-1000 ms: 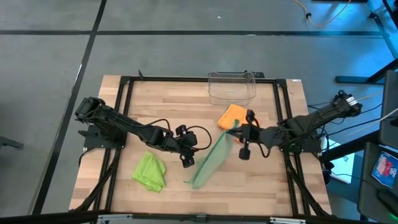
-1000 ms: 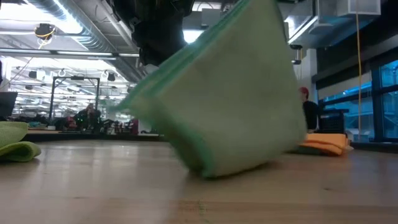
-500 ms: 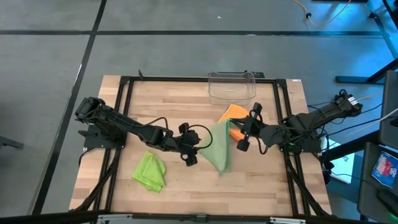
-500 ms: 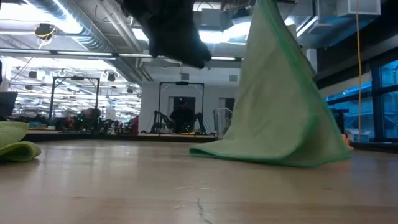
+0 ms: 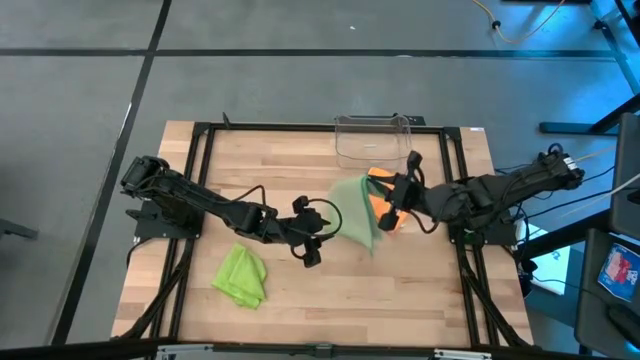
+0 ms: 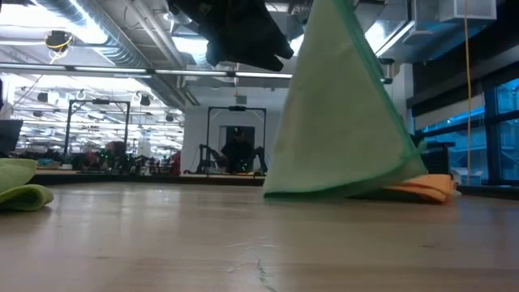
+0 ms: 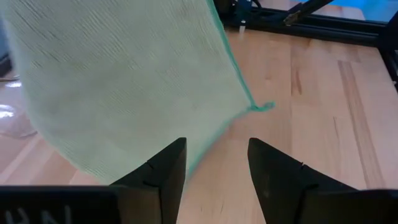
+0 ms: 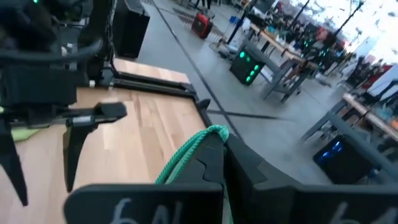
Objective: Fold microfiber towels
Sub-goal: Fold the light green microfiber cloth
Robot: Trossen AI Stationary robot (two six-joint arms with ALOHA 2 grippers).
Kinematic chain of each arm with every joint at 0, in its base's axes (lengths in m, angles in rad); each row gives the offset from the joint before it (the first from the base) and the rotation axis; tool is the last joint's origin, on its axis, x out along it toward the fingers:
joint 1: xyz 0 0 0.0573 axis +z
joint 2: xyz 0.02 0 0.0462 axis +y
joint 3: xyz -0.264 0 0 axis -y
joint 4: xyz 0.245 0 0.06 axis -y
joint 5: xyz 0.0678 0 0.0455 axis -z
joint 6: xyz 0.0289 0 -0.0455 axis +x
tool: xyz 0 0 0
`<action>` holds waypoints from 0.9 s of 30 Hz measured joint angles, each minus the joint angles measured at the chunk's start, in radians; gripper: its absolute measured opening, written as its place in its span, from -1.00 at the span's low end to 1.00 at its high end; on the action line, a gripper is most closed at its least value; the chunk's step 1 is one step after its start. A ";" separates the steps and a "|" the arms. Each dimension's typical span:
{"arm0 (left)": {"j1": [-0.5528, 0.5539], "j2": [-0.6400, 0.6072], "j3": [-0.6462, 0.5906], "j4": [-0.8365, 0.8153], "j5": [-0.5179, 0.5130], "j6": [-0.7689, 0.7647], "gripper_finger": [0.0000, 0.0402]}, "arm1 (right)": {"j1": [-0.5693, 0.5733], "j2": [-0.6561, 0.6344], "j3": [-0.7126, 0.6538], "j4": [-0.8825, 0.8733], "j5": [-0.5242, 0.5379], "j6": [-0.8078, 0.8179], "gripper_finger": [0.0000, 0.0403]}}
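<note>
While your right hand (image 5: 397,203) stays clamped on the sage towel's (image 5: 352,212) edge, it has swung the cloth from mid-desk back toward the orange towel (image 5: 381,180), where its lower hem now hangs just above the desk (image 5: 440,290). Your left hand (image 5: 312,243), fingers apart, holds nothing, so no fold is set yet.
</note>
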 joint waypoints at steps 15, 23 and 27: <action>0.005 0.000 0.000 -0.006 -0.009 0.014 -0.18 | 0.034 -0.005 0.064 -0.006 0.002 -0.100 -0.99; 0.004 0.000 0.000 -0.009 -0.008 0.016 -0.18 | 0.125 -0.041 0.064 -0.011 0.207 -0.174 -0.99; 0.004 0.000 0.000 -0.009 -0.008 0.016 -0.18 | 0.160 -0.063 0.064 -0.011 0.231 -0.200 -0.99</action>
